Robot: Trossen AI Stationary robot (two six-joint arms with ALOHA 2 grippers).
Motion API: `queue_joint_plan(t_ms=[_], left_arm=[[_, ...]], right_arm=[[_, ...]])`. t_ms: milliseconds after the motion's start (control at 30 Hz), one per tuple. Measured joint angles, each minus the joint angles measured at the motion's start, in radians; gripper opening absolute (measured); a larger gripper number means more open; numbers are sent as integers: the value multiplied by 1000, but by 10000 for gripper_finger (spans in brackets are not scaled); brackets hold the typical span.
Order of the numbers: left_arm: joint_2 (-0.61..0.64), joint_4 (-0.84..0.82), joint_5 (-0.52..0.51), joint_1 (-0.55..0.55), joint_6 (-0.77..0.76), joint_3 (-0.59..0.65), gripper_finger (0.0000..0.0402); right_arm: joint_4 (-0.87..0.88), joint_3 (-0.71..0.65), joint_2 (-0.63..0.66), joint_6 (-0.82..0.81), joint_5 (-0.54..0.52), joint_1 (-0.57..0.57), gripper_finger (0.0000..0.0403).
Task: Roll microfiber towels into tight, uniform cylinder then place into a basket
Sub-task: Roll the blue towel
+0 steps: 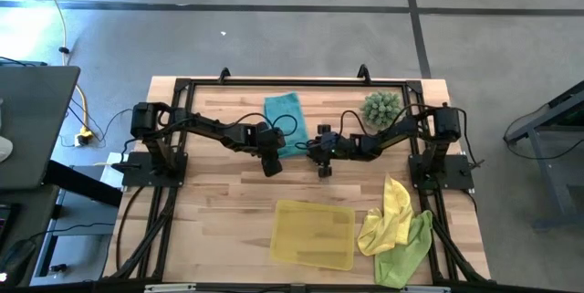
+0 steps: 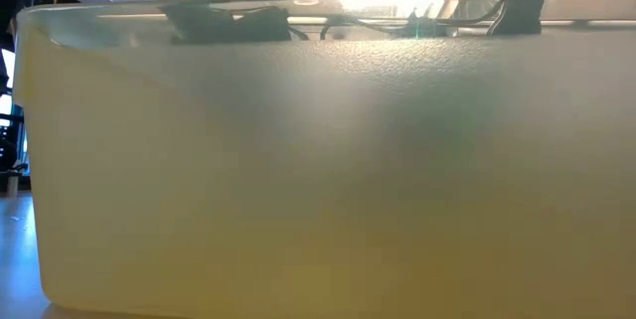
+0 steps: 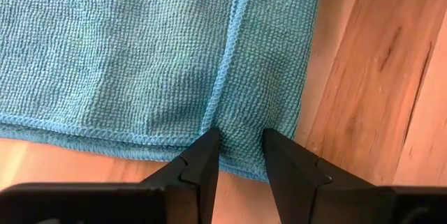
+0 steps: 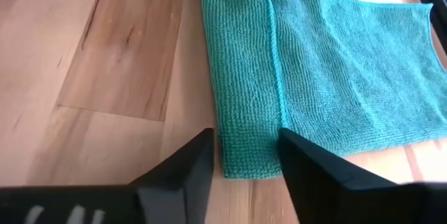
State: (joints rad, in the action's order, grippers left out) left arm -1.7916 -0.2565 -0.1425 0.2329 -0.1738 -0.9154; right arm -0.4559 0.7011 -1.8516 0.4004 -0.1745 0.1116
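Observation:
The teal towel (image 1: 284, 115) lies flat at the middle far side of the table, with a narrow strip (image 4: 244, 77) folded over along its near edge. My left gripper (image 3: 239, 140) is open, with its tips on the strip's left end. It also shows in the high view (image 1: 275, 153). My right gripper (image 4: 244, 140) is open at the strip's right end (image 4: 250, 161), one finger on either side of it. Whether it touches the cloth I cannot tell. The yellow towel (image 1: 391, 213) lies crumpled, partly over the lime green towel (image 1: 407, 249). The basket (image 1: 315, 235) stands at the near middle. My left gripper has both fingertips (image 3: 208, 144) set on the left end of the folded strip (image 3: 241, 128), where the hem meets the towel's edge. The fingers slant down from the table's left and lie along the strip. The cloth between them is flat on the table. It is not pinched yet.
A spiky green plant (image 1: 381, 108) stands at the far right, close to my right arm. The low view is filled by the basket's see-through yellow wall (image 2: 318, 170). Bare wood lies between the teal towel and the basket.

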Motion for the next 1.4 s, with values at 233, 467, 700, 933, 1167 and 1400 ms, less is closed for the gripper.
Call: queue_joint_plan(t_ms=[233,467,700,933,1167,1400], left_arm=[[0,1,1,0,21,0,103],[5,8,8,-23,150,0,103],[5,14,-39,-73,240,0,103],[39,-23,-250,-106,214,2,103],[100,-33,-287,-125,203,1,103],[182,-71,-288,-192,138,0,103]], right_arm=[[-15,4,-49,-12,0,0,84],[3,4,-54,-108,3,-12,30],[22,3,-47,-200,-4,-47,7],[91,3,-11,-360,27,-51,1],[300,102,7,-593,178,-52,1],[482,229,1,-748,409,5,0]])
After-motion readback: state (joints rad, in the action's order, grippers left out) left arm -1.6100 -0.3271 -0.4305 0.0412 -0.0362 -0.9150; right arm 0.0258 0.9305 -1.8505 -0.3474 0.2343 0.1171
